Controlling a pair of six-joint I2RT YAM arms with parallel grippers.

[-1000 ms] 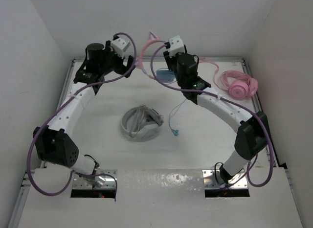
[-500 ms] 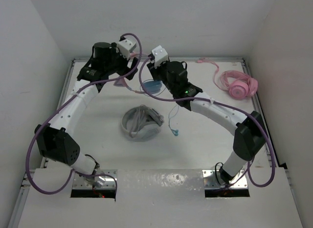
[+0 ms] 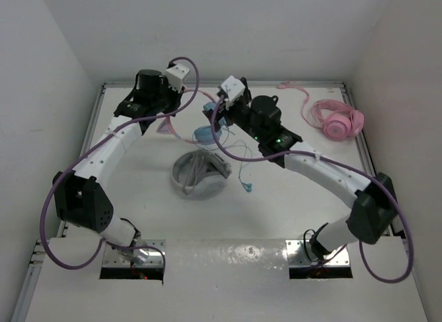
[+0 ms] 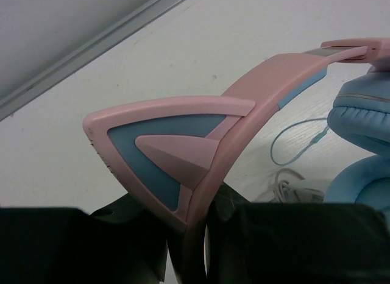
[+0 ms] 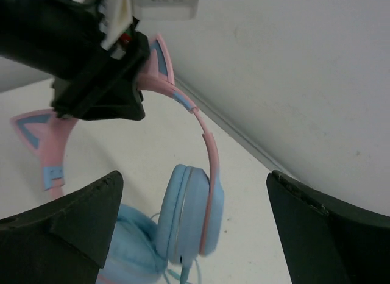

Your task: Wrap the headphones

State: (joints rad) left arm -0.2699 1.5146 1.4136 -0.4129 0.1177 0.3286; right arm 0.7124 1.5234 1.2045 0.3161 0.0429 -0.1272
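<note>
Your left fingers (image 4: 189, 238) were clenched on the pink headband of the headphones (image 4: 183, 144), the band pinched between them just below one cat ear. From above, those left fingers (image 3: 169, 115) sat toward the back of the counter (image 3: 138, 177), left of centre. The headphones (image 3: 202, 134) hung from that grip, and the two light blue ear cups sat close together at the lower end of the band.

The thin blue cable (image 3: 243, 171) trailed from the ear cups toward the near side, and its plug end lay on the counter. Your right fingers (image 5: 194, 180) were spread wide, one on each side of the headphones (image 5: 195, 217), and touched neither the band nor the cups. From above, the right fingers (image 3: 210, 118) were just beside the blue cups.

A grey-white headset (image 3: 199, 175) lay at the middle of the counter, just to the near side of the hanging cups. An all-pink headset (image 3: 336, 120) lay well apart, at the far right near the back edge.
</note>
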